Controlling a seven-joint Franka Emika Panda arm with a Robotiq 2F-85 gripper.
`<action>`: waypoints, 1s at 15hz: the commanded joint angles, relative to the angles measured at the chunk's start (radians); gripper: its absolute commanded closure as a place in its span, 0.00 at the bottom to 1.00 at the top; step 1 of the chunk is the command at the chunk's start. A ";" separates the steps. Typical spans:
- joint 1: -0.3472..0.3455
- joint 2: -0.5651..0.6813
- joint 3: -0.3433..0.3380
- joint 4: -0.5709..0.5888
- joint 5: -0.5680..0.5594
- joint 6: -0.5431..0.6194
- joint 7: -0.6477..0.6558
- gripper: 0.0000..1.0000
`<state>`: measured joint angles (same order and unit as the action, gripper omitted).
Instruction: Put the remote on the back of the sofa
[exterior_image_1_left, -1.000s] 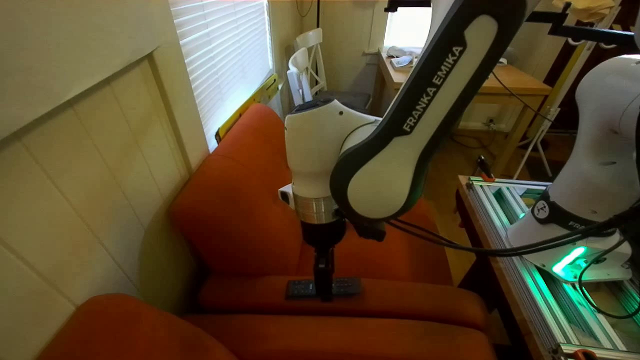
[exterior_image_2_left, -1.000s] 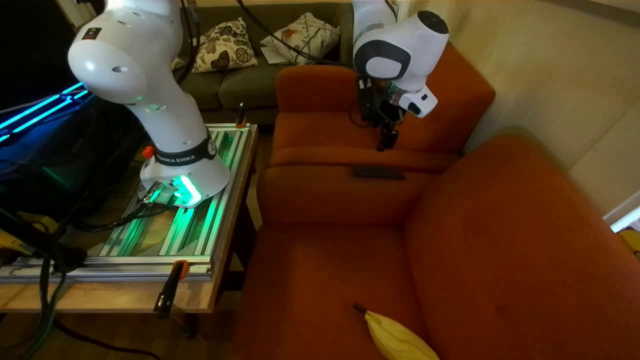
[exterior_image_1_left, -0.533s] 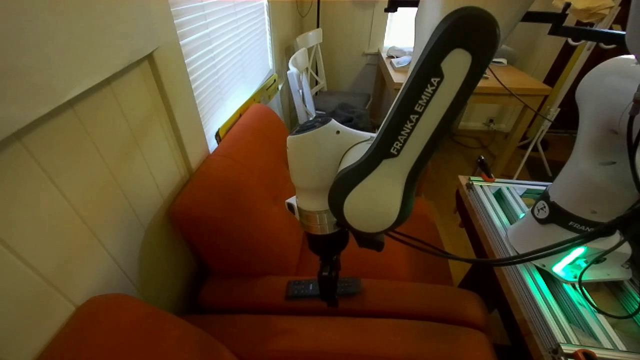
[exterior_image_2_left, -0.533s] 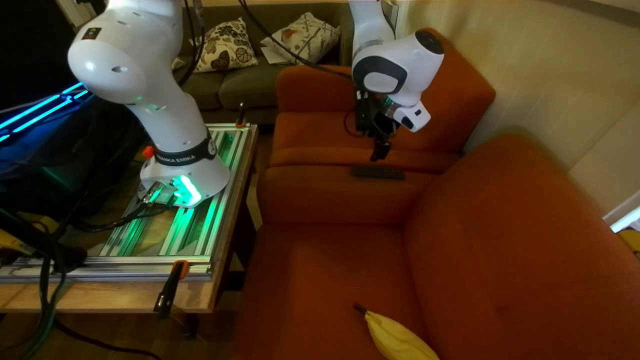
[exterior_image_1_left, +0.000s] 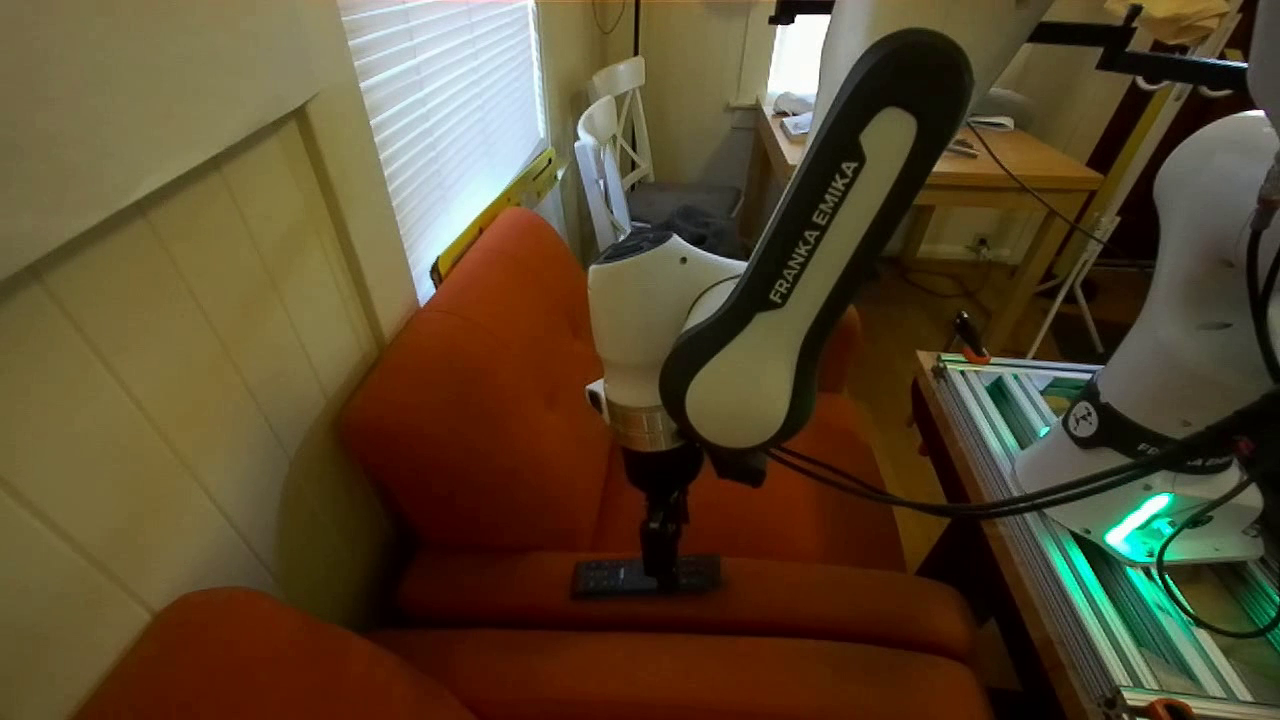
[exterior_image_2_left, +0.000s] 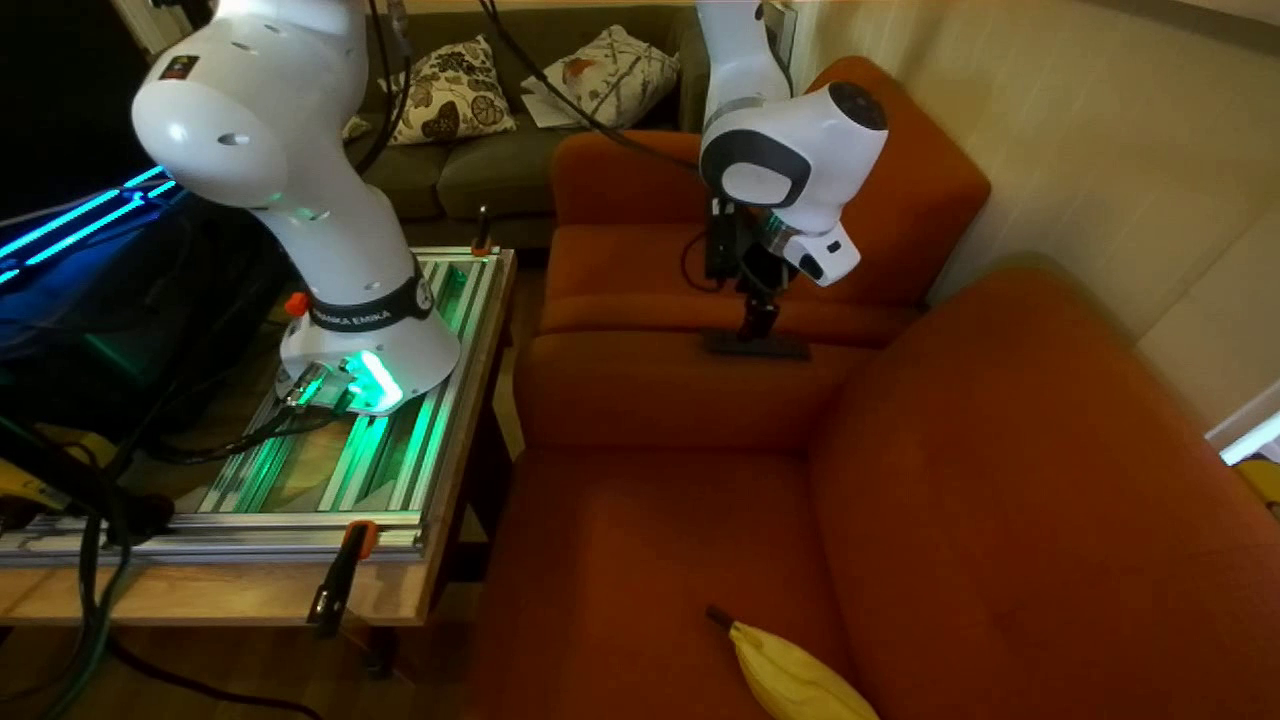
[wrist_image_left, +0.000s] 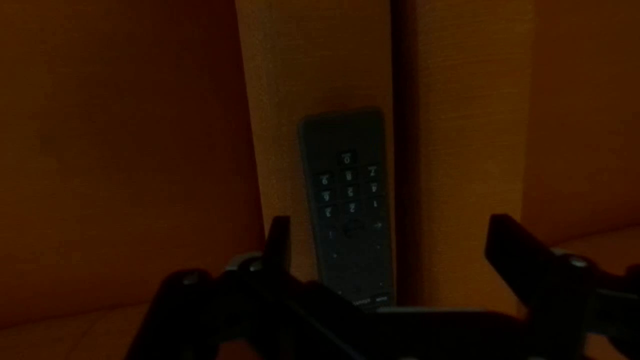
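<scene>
The remote (exterior_image_1_left: 602, 577) is a slim black bar with number buttons. It lies flat on the padded orange arm of the sofa, also in an exterior view (exterior_image_2_left: 730, 346) and the wrist view (wrist_image_left: 350, 200). My gripper (wrist_image_left: 387, 222) is open, its fingers apart on either side of the remote's line, with the remote nearer the left finger. In both exterior views the gripper (exterior_image_1_left: 662, 560) points down over the remote's middle; I cannot tell if it touches. The lower end of the remote is hidden behind the gripper in the wrist view. The back of the sofa (exterior_image_1_left: 470, 410) rises beside it, also here (exterior_image_2_left: 1000, 480).
A yellow banana (exterior_image_2_left: 795, 675) lies on the near seat cushion (exterior_image_2_left: 660, 540). A second orange arm (exterior_image_1_left: 680, 665) runs alongside the remote's one. The robot's table (exterior_image_2_left: 430, 590) with metal rails stands beside the sofa. A wall and window blinds (exterior_image_1_left: 450, 120) are behind the backrest.
My gripper has moved slightly toward the near sofa and come down toward the remote's middle. The remote and the banana have not moved.
</scene>
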<state>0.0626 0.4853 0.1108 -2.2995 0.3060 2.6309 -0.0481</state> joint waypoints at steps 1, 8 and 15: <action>-0.018 0.032 0.014 0.006 -0.029 0.035 -0.011 0.00; -0.004 0.069 -0.004 0.007 -0.076 0.045 0.009 0.00; -0.009 0.102 -0.010 0.007 -0.102 0.061 0.014 0.41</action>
<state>0.0604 0.5671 0.1019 -2.2981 0.2369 2.6729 -0.0537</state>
